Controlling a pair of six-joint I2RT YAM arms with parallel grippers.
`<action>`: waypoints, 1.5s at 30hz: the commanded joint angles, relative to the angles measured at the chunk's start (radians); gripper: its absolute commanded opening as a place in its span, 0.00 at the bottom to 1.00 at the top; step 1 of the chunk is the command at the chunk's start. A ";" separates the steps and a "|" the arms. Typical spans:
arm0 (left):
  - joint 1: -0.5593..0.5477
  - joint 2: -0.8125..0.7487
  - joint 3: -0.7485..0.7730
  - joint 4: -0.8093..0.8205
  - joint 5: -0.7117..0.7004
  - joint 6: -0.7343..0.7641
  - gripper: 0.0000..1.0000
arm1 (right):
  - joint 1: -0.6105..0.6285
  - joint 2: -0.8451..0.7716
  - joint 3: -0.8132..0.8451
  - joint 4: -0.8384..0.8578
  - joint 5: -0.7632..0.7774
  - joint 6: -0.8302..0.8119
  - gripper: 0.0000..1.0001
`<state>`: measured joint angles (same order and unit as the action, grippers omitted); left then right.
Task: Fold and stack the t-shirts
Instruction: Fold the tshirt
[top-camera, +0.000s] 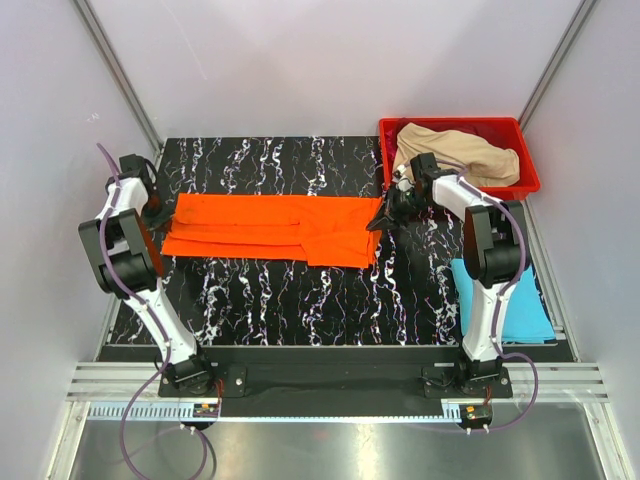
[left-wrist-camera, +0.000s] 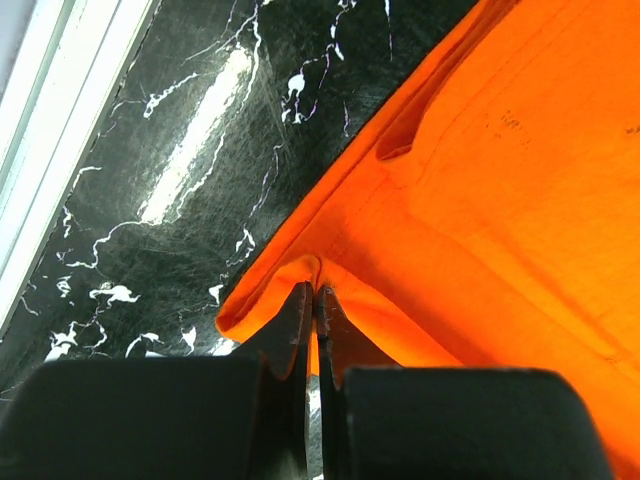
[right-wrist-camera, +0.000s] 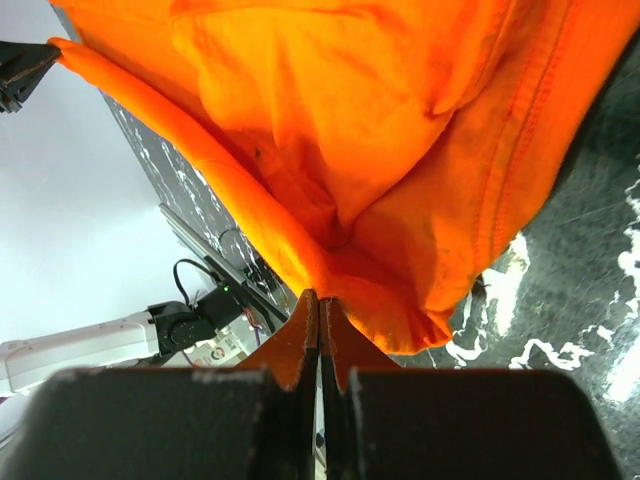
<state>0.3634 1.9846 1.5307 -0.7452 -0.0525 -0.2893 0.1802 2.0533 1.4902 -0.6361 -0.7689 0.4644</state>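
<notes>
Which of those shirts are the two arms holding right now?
The bright orange t-shirt: left gripper and right gripper pinch its ends. The beige t-shirt lies in the red bin, the light blue t-shirt apart, neither held.

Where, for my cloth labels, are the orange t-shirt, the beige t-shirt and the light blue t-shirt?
orange t-shirt (top-camera: 265, 228): top external view, middle of the spread cloth.
beige t-shirt (top-camera: 455, 150): top external view, crumpled middle.
light blue t-shirt (top-camera: 525, 315): top external view, flat right part.
</notes>
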 joint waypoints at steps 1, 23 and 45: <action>0.003 0.013 0.051 0.020 -0.020 -0.013 0.00 | -0.013 0.025 0.056 -0.020 0.005 -0.006 0.00; -0.018 -0.024 0.089 0.024 -0.020 -0.030 0.33 | -0.013 0.075 0.214 -0.183 0.160 -0.102 0.34; -0.265 -0.376 -0.481 0.325 0.289 -0.145 0.25 | 0.564 0.108 0.293 0.038 0.434 0.079 0.17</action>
<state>0.1001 1.5921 1.0504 -0.5365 0.1711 -0.4095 0.7143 2.0964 1.7161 -0.6601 -0.4549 0.4744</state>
